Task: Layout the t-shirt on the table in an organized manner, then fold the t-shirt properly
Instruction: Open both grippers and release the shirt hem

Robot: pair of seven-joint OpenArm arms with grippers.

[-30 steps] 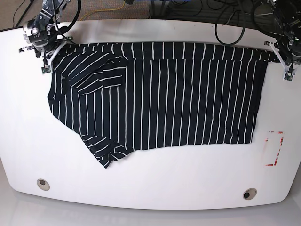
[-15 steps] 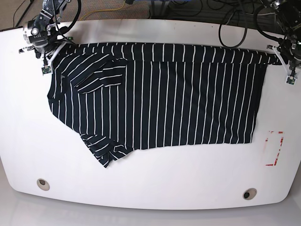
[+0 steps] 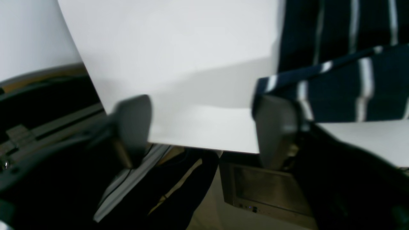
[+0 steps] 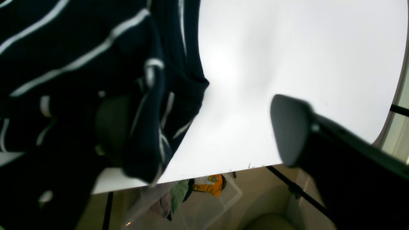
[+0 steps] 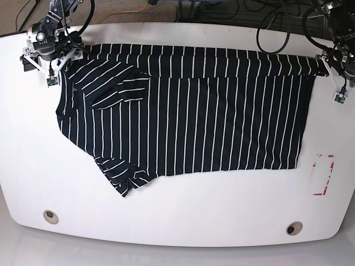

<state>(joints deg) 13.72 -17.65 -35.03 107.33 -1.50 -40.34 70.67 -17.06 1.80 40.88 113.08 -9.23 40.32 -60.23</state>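
Two dark fingers (image 3: 133,126) of the left gripper (image 3: 204,127) stood far apart in the left wrist view, with only white table (image 3: 179,48) between them. The shirt (image 3: 345,86) filled the upper right of that frame. Its striped edge lay over the top of the right-hand finger, but nothing was pinched between the two. Below the table edge, at the bottom of the frame, a grey box (image 3: 265,188) was visible.

In the right wrist view, the right gripper (image 4: 198,127) was also spread wide. One finger (image 4: 289,131) was in the right half of the frame, over bare table (image 4: 287,48). The other finger was at the left, mostly covered by a bunched fold of the shirt (image 4: 80,64), which draped over it. The gap between the fingers showed part of the fold and table beside it. Under the table edge an orange object (image 4: 213,184) could be seen, too small to identify.

In the base view, the shirt (image 5: 188,111) lay spread flat on the table (image 5: 177,221), in the upper half of the frame, with its stripes running up and down. One sleeve was folded over the body at the upper left, and another sleeve stuck out at the lower left. The right gripper (image 5: 51,54) was at the shirt's upper left corner, and the left gripper (image 5: 336,75) was at its upper right corner. A red rectangle (image 5: 323,174) was marked at the right edge, apart from the shirt, and two round holes (image 5: 51,216) were near the bottom edge.
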